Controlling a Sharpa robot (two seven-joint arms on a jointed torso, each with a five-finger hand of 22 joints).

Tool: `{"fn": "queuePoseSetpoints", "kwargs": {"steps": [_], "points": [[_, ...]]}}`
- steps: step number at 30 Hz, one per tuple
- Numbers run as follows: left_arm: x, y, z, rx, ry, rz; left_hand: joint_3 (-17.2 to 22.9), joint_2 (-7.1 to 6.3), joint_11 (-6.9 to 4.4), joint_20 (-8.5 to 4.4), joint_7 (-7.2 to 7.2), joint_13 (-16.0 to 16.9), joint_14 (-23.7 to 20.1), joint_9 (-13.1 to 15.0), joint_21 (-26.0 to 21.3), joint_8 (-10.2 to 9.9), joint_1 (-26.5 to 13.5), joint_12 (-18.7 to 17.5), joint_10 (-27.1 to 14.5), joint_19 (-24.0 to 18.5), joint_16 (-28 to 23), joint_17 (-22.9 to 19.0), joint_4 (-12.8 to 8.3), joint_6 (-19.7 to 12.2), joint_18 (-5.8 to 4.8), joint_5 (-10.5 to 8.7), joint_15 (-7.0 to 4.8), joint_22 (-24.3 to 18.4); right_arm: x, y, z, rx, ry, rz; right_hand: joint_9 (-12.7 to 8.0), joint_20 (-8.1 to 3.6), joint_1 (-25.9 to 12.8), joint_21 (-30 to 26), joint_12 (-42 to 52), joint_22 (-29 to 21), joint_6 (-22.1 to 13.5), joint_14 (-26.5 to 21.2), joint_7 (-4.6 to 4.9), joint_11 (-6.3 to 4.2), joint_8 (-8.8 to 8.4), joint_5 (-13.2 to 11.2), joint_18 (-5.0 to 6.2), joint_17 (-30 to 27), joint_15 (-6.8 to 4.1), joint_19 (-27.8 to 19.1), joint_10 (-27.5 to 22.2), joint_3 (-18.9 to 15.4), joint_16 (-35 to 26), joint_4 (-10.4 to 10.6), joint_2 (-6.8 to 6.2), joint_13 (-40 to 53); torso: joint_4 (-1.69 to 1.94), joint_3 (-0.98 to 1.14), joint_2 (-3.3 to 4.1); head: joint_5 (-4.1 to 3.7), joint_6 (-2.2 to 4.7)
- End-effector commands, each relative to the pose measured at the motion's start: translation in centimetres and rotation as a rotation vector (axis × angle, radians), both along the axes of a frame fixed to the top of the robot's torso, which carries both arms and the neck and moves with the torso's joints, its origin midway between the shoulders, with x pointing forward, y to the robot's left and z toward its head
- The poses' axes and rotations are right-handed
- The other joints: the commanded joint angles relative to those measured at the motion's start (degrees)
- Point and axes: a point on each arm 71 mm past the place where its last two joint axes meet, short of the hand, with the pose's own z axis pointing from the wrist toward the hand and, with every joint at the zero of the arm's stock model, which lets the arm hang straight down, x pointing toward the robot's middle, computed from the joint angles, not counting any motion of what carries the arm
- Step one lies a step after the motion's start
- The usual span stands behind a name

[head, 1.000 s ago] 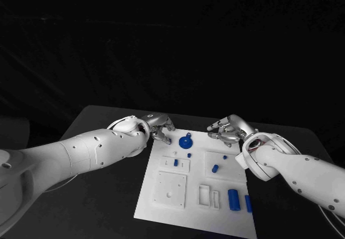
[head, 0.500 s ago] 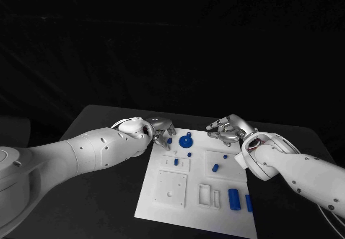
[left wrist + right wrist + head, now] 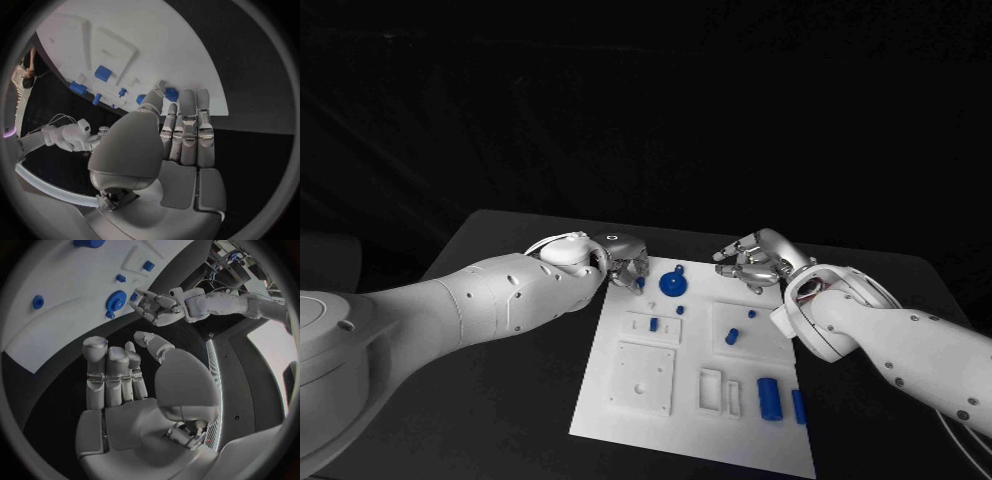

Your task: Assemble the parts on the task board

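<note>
Since 1 s ago, L robot hand (image 3: 623,262) had dropped from above the board's far-left corner to sit low at that corner, fingers curled in more; R robot hand (image 3: 754,261) barely shifted.

Head view: task board (image 3: 640,420) lay mid worktop (image 3: 502,410). Blue round part (image 3: 672,286) sat near board's far edge, between both hands. Small blue parts (image 3: 731,338) mid board; two blue cylinders (image 3: 769,399) toward the near-right corner. R hand hovered at far-right edge, fingers curled, nothing seen in it.

L wrist view: L hand (image 3: 165,135) had fingers curled, side by side, tips at board edge (image 3: 206,85) just beside a small blue part (image 3: 170,93); can't tell if thumb and finger pinched it.

R wrist view: R hand (image 3: 134,385) released, fingers apart, over dark worktop beside the board, holding nothing. L hand (image 3: 153,305) was seen across, next to round part (image 3: 115,301).
</note>
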Motion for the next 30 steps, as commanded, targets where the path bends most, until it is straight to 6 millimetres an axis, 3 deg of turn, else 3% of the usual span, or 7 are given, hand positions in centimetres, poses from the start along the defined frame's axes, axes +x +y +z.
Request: {"fn": "queuePoseSetpoints", "kwargs": {"steps": [1,5,7,18,22,27,30], "points": [[-0.2,0.0,-1.0,0.049,0.041,0.001,0.4,1.41,-0.15,-0.06,-0.03,-0.1,0.4,0.0,0.7,0.2,-0.1,-0.2,1.6,0.3,0.4,0.2,-0.6,1.4,1.16,0.73,0.06,1.4,-0.1,0.2,0.0,-0.003,0.003,0.019,-0.1,0.25,-0.4,-0.3,0.0,4.4,-0.2,-0.1,0.01,0.05,-0.10,0.3,0.50,-0.1,0.17,1.8,-0.4,-0.2,-0.3,0.1,0.15,0.0,-0.02,0.01,-0.02,-0.02,-0.15],[-0.2,0.0,-1.2,0.060,0.060,0.001,1.7,2.33,-0.14,0.05,0.19,-0.1,0.5,0.0,2.1,0.2,-0.8,-0.1,2.6,-0.2,0.7,0.3,-1.4,2.4,1.51,1.83,0.25,1.5,-0.1,0.2,0.0,-0.004,0.004,0.020,-0.1,0.25,-0.4,-0.3,0.0,4.4,-0.2,-0.1,0.01,0.05,-0.10,0.3,0.50,-0.1,0.17,1.8,-0.4,-0.2,-0.3,0.1,0.15,0.0,-0.08,0.05,0.00,-0.06,-0.21],[-0.2,0.1,-1.3,0.064,0.066,0.003,2.9,2.20,0.06,0.14,0.53,-0.1,0.5,0.0,3.2,0.2,-1.2,-0.2,2.6,-0.6,0.8,0.4,-2.0,2.4,1.89,5.15,0.44,1.5,-0.1,0.2,0.0,-0.004,0.004,0.019,-0.1,0.25,-0.4,-0.3,0.0,4.4,-0.2,-0.1,0.01,0.05,-0.10,0.3,0.50,-0.1,0.17,1.8,-0.4,-0.2,-0.3,0.1,0.15,0.0,-0.08,0.06,0.00,-0.08,-0.18],[-0.3,0.1,-1.6,0.083,0.095,0.008,6.0,0.37,0.60,0.58,0.78,-0.1,0.9,0.0,7.9,0.2,-3.1,-0.2,0.9,-2.3,0.8,0.3,-5.3,0.0,2.83,6.77,0.78,1.4,-0.1,0.1,0.0,-0.006,0.006,0.019,-0.1,0.25,-0.4,-0.3,0.0,4.4,-0.2,-0.1,0.01,0.05,-0.10,0.3,0.50,-0.1,0.17,1.8,-0.4,-0.2,-0.3,0.1,0.15,0.0,0.02,0.06,-0.01,-0.39,-0.39],[-0.4,0.0,-1.8,0.098,0.109,0.009,7.1,-0.03,0.73,0.35,0.91,-0.1,1.3,0.0,10.9,0.1,-3.0,-0.2,0.4,-3.2,0.7,0.3,-7.5,-2.5,3.13,10.80,0.61,1.6,-0.1,0.1,0.0,-0.007,0.007,0.020,-0.1,0.25,-0.4,-0.3,0.0,4.4,-0.2,-0.1,0.01,0.05,-0.10,0.3,0.50,-0.1,0.17,1.8,-0.4,-0.2,-0.3,0.1,0.15,0.0,-0.03,0.05,-0.04,-0.44,-0.44],[-0.5,0.1,-2.0,0.118,0.124,0.013,8.1,0.34,0.81,0.45,1.15,-0.1,1.4,0.0,14.6,0.1,-3.9,-0.2,1.0,-4.6,1.2,0.6,-9.4,-2.4,3.52,10.97,0.74,1.5,-0.1,0.1,0.0,-0.007,0.007,0.021,-0.1,0.25,-0.4,-0.3,0.0,4.4,-0.2,-0.1,0.01,0.05,-0.10,0.3,0.50,-0.1,0.17,1.8,-0.4,-0.2,-0.3,0.1,0.15,0.0,0.02,0.04,-0.04,-0.56,-0.47],[-0.5,0.1,-2.1,0.125,0.125,0.013,8.9,0.96,0.37,0.44,1.01,-0.1,1.7,0.0,15.7,0.3,-4.5,-0.2,3.4,-4.9,1.9,0.9,-9.7,0.1,3.76,10.85,0.68,1.5,-0.2,0.1,0.0,-0.007,0.007,0.021,-0.1,0.25,-0.4,-0.3,0.0,4.4,-0.2,-0.1,0.01,0.05,-0.10,0.3,0.50,-0.1,0.17,1.8,-0.4,-0.2,-0.3,0.1,0.15,0.0,0.06,0.02,-0.05,-0.62,-0.50]]}}
